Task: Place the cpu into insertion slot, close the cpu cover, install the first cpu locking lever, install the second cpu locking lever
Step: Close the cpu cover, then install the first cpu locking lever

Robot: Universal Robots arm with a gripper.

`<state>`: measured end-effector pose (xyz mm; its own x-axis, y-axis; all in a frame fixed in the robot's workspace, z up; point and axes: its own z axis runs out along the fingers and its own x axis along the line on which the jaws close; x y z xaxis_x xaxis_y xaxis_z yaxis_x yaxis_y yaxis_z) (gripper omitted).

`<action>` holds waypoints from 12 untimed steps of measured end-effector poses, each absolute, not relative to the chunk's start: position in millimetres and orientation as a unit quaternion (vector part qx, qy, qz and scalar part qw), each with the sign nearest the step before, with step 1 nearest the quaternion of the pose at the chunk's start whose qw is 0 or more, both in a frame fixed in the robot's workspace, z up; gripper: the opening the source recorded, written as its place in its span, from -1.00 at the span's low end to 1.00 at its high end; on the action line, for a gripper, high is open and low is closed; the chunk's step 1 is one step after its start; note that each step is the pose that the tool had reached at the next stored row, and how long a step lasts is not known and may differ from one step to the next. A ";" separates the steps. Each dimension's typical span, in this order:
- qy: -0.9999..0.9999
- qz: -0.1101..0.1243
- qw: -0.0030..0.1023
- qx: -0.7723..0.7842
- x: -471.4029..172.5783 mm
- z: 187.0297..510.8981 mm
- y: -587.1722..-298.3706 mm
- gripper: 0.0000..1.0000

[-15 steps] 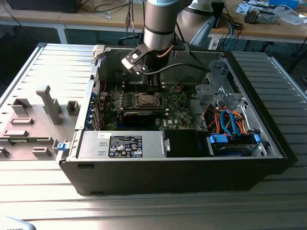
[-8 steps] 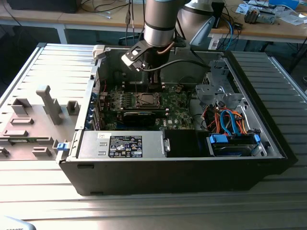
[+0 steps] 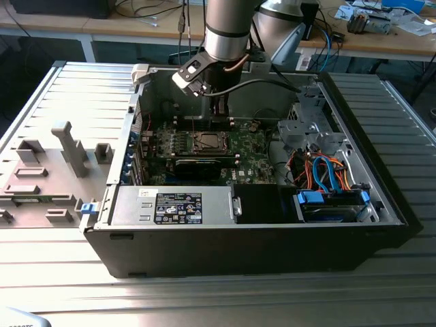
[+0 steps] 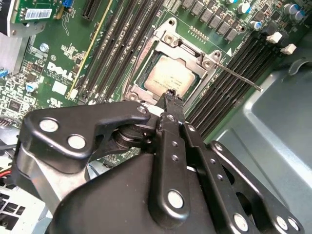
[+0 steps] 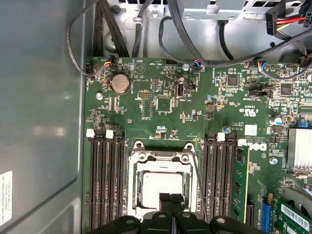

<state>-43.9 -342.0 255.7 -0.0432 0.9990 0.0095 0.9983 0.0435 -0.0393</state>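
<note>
The cpu (image 4: 170, 75) (image 5: 161, 183), silvery-grey on top, lies in the insertion slot (image 3: 206, 141) on the green motherboard. The cpu cover (image 4: 168, 41) (image 5: 163, 158), a silvery frame, lies flat around it with the chip showing through its window. One thin locking lever (image 4: 239, 76) stands up from the socket's corner. A second wire lever (image 4: 132, 73) (image 5: 198, 170) runs along the socket's other side. My gripper (image 4: 170, 95) (image 5: 170, 197) (image 3: 219, 109) is shut with nothing in it, its tips at the socket's edge; whether they touch I cannot tell.
The motherboard sits deep in an open computer case (image 3: 122, 170) with grey metal walls close by. Memory slots (image 5: 105, 180) flank the socket on both sides. Black cables (image 5: 146, 29) loop near the board's edge. A black expansion card (image 3: 197, 165) and blue drive cables (image 3: 327, 174) lie in the case.
</note>
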 end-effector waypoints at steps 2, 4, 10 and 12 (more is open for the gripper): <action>-0.722 0.011 0.017 -0.691 -43.9 255.9 -342.0 -0.79; -0.722 0.011 0.017 -0.691 -43.9 255.9 -342.0 -0.79; -0.724 0.011 0.017 -0.689 -43.9 256.1 -342.0 -0.79; -0.728 0.011 0.017 -0.685 -43.9 256.1 -342.0 -0.79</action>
